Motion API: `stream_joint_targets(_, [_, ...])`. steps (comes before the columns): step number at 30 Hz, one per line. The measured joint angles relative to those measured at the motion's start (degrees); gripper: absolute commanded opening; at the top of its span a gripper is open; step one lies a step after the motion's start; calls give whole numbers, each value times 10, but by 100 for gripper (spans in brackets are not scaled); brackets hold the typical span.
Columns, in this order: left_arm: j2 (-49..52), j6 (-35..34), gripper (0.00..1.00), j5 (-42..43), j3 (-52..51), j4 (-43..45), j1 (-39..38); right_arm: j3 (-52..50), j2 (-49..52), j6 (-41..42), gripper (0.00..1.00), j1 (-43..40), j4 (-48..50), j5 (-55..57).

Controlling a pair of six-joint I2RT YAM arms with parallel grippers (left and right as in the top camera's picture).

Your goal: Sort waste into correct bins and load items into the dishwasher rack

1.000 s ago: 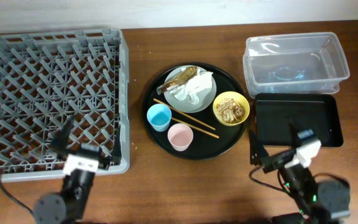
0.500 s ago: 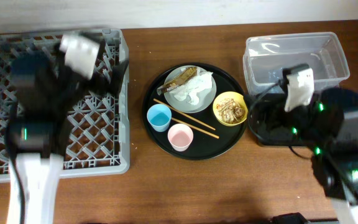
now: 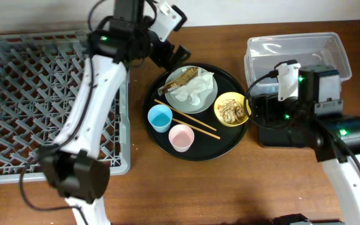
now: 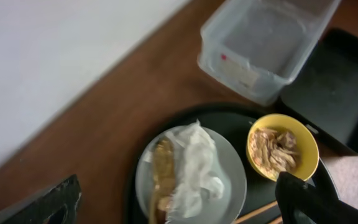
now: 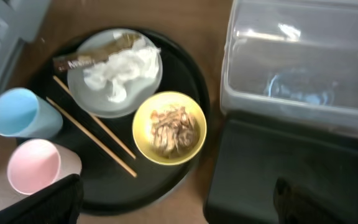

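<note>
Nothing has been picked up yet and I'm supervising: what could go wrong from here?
The napkin overlaps the wrapper on the plate, so a pinch may drag both together. The chopsticks lie flat beside the blue cup and pink cup; a reach could knock a cup over. The yellow bowl holds noodle scraps that might spill when lifted.

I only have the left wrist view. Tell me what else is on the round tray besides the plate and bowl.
Observer: A blue cup and a pink cup stand upright on the round tray, across the chopsticks from the plate.
Operator: Now place the rack for me.
Observer: The rack sits just left of the round tray, on the left arm's side.
</note>
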Motion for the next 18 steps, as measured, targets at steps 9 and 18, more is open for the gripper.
stream_joint_targets(9, [96, 25, 99, -83, 0, 67, -37, 0, 5, 0, 98, 0, -7, 2])
stream_joint_targets(18, [184, 29, 99, -184, 0, 86, -92, 0, 5, 0, 98, 0, -18, 2])
